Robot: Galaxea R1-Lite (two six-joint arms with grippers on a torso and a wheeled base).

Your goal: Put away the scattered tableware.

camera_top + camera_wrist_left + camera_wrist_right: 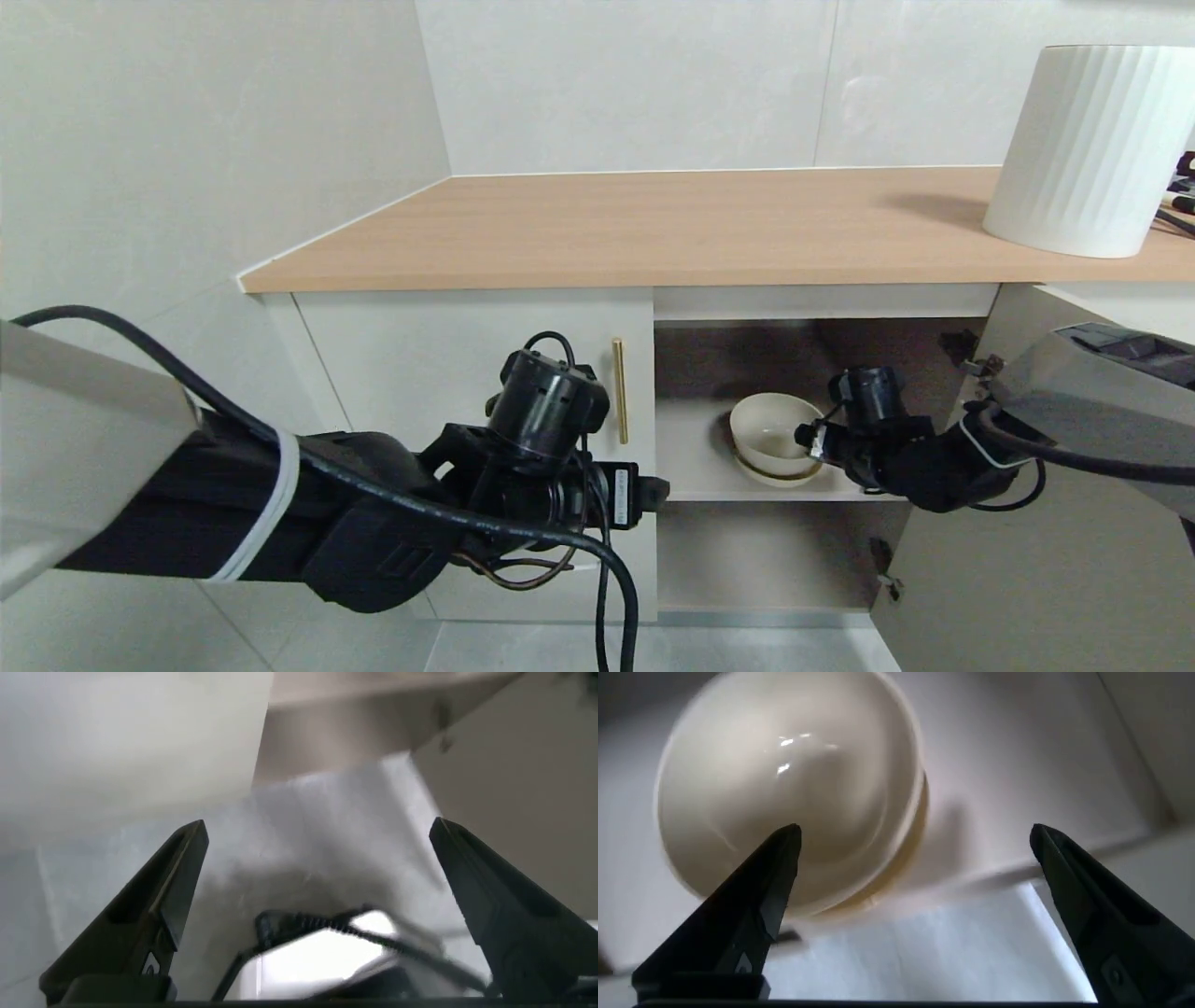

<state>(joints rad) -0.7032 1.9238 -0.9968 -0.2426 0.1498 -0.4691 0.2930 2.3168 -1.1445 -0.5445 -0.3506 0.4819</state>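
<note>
Your cream bowl [773,431] sits on the upper shelf [693,459] inside the open right half of the cabinet, nested on a second dish [777,476] whose yellowish rim peeks out beneath it. In the right wrist view the bowl [794,803] shows its glossy inside, and it appears to lean slightly rather than sit level in the dish below.

Your right end effector [807,437] is inside the cabinet opening, just beside the bowl's right-hand rim. Its fingers are spread wide and have hold of nothing. From the wrist the right end effector [915,838] looks past one fingertip at the bowl, with the shelf's front edge below. You cannot tell whether a finger actually touches the rim.

Your left end effector [659,487] hangs lower and to the left, in front of the closed left door [448,364] and below its gold handle [619,390]. Its own wrist view shows the left end effector [318,826] with both fingers far apart and nothing between them — just pale floor and the cabinet's lower edge beyond.

The right door [990,579] stands swung open toward you at the right. Above the cabinet runs the wooden table [653,224], set into a corner of tiled wall, and at its far right stands a white ribbed container [1088,149] — well apart from the bowl.
</note>
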